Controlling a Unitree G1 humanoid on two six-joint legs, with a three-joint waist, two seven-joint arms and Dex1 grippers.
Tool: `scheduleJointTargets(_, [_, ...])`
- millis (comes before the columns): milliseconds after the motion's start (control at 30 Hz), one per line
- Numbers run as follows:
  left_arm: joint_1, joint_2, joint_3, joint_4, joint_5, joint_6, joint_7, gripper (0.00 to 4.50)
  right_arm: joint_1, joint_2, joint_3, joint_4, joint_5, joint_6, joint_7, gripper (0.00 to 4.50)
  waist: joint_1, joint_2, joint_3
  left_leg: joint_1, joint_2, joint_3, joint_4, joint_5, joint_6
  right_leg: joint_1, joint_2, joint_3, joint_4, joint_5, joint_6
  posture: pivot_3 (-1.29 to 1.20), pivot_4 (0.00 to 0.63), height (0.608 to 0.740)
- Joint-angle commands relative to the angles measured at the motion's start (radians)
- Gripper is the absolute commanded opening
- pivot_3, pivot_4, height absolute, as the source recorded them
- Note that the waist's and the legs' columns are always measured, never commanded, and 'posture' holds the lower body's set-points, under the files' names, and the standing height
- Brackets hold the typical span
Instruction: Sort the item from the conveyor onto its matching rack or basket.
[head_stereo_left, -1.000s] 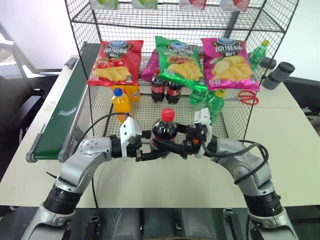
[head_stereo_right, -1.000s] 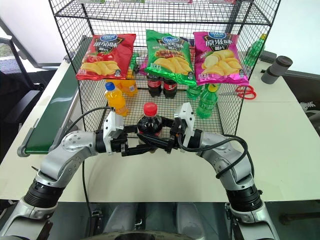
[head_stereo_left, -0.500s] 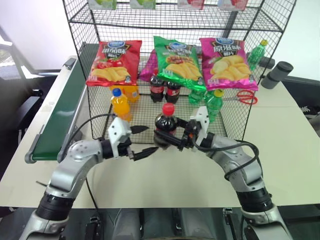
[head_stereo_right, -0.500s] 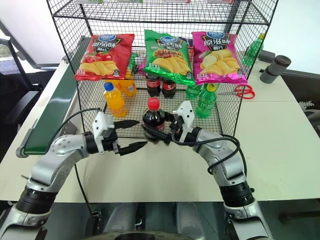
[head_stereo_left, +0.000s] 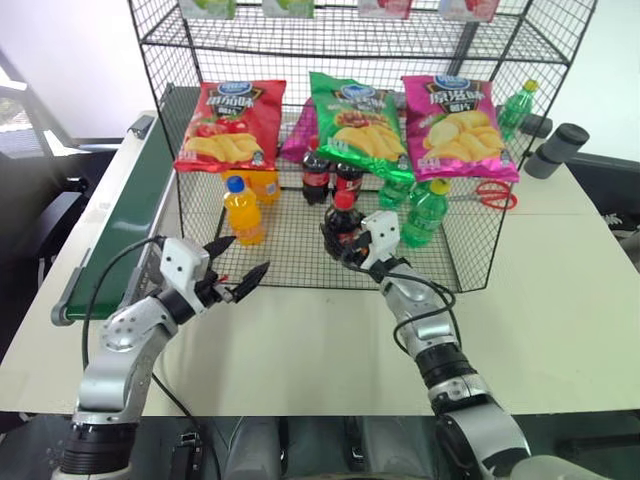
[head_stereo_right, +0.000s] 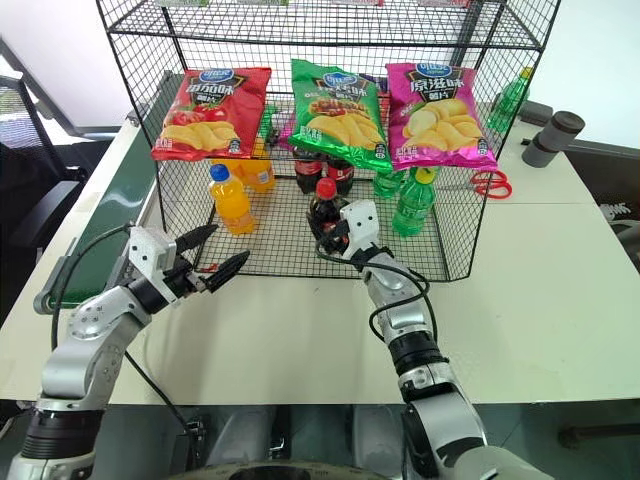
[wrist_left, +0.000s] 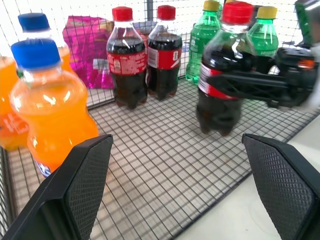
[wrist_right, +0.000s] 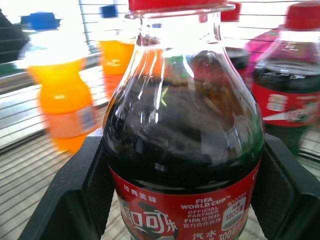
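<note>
Dark cola bottle, centre frame, upright over the rack's grid floor, just in front of two matching colas, presumably its sorted group. Right gripper clamps its body from both sides. Left gripper, lower left, jaws spread wide, holds nothing.

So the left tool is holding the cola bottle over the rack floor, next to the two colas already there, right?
Not the left. The right tool grips the cola bottle, as the left wrist view shows. The left tool is open and empty. The bottle is over the rack floor, near the two colas.
</note>
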Motion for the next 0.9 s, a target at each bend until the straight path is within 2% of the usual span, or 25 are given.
scheduleJointTargets(33, [0.015,-0.018,-0.027,-0.050,0.019,-0.030,0.016,4.40,-0.081,0.027,-0.035,0.089,-0.008,-0.110,-0.036,3.00,-0.001,0.000,0.000,0.000,0.000,0.000,0.000,0.000,0.000,0.000,0.000,0.000,0.000,0.000,0.000,0.00,0.150,0.740])
scheduleJointTargets(367, [-0.001,-0.041,-0.062,-0.046,0.027,-0.026,0.027,4.40,-0.178,0.051,-0.071,0.297,0.000,-0.161,-0.021,3.00,-0.018,0.000,0.000,0.000,0.000,0.000,0.000,0.000,0.000,0.000,-0.001,0.000,0.001,0.000,0.000,0.00,0.150,0.740])
scheduleJointTargets(433, [-0.006,-0.043,-0.069,-0.046,0.027,-0.025,0.027,4.50,-0.181,0.055,-0.079,0.304,0.006,-0.162,-0.010,4.03,-0.023,0.000,0.000,0.000,0.000,0.000,0.000,0.000,0.000,0.000,-0.001,0.000,0.001,0.000,0.000,0.00,0.150,0.740])
scheduleJointTargets(467, [-0.008,-0.044,-0.072,-0.045,0.027,-0.024,0.027,4.50,-0.182,0.056,-0.082,0.304,0.007,-0.163,-0.006,4.38,-0.023,0.000,0.000,0.000,0.000,0.000,0.000,0.000,0.000,0.000,-0.001,0.000,0.002,0.000,0.000,0.00,0.150,0.740])
scheduleJointTargets(500, [-0.010,-0.045,-0.073,-0.045,0.027,-0.024,0.027,4.50,-0.181,0.057,-0.085,0.303,0.008,-0.164,-0.003,4.45,-0.024,0.000,0.000,0.000,0.000,0.000,0.000,0.000,0.000,0.000,-0.001,0.000,0.002,0.000,0.000,0.00,0.150,0.740])
scheduleJointTargets(700, [-0.024,-0.047,-0.075,-0.044,0.025,-0.014,0.029,4.50,-0.163,0.041,-0.081,0.257,-0.004,-0.191,0.019,4.45,-0.024,0.000,0.000,0.001,0.000,0.000,0.000,0.000,0.000,0.000,-0.001,0.000,0.003,0.000,0.000,0.00,0.150,0.740])
scheduleJointTargets(900, [-0.034,-0.048,-0.066,-0.048,0.014,0.008,0.037,4.50,-0.089,0.002,-0.087,0.091,0.040,-0.176,0.102,4.45,-0.023,0.000,0.000,0.001,0.000,0.000,0.000,0.000,0.000,0.000,-0.002,0.000,0.003,0.000,0.000,0.00,0.150,0.740])
